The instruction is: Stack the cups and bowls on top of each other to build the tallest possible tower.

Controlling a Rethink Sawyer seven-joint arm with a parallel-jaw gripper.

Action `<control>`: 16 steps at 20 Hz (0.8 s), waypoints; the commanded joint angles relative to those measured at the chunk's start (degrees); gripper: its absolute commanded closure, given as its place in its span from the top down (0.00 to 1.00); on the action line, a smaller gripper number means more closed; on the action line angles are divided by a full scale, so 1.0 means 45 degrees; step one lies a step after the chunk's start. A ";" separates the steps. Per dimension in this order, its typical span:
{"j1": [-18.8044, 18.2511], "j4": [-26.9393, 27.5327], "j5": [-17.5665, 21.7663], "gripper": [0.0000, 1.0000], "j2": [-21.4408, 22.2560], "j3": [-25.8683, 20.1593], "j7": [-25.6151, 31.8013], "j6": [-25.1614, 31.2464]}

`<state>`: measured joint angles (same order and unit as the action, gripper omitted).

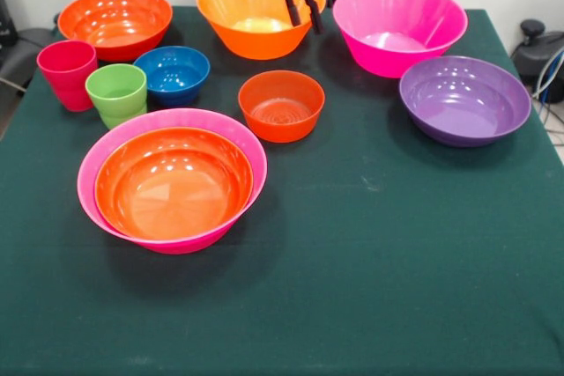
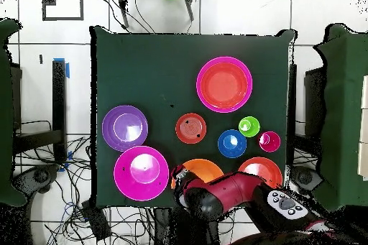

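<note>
Here, gripper (image 1: 303, 13) parted, above light orange bowl (image 1: 251, 28) rim.

A: Bright, even light from above; soft shadows pool under the nested magenta bowl (image 1: 172, 173) on the green tablecloth (image 1: 370, 244).

B: White glare dots the bowls' glossy insides. The front view looks slightly soft.

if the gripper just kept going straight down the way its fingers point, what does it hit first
Most likely the large light orange bowl. The gripper hangs open, its fingers pointing down over that bowl's right side, near the rim; depth is unclear, so it could meet rim or inner wall.
</note>
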<state>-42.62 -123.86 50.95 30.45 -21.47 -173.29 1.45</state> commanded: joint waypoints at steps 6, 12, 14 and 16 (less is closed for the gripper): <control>-0.0015 0.0666 0.0295 1.00 0.0181 -0.0958 0.1321 0.0536; 0.0025 0.0705 0.0291 1.00 0.0242 -0.0950 0.1382 0.0657; 0.0008 0.0693 0.0282 1.00 0.0259 -0.0980 0.1395 0.0680; -0.0031 0.0679 0.0264 1.00 0.0288 -0.1032 0.1421 0.0725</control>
<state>-42.69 -123.87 50.95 31.90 -21.77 -173.29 1.45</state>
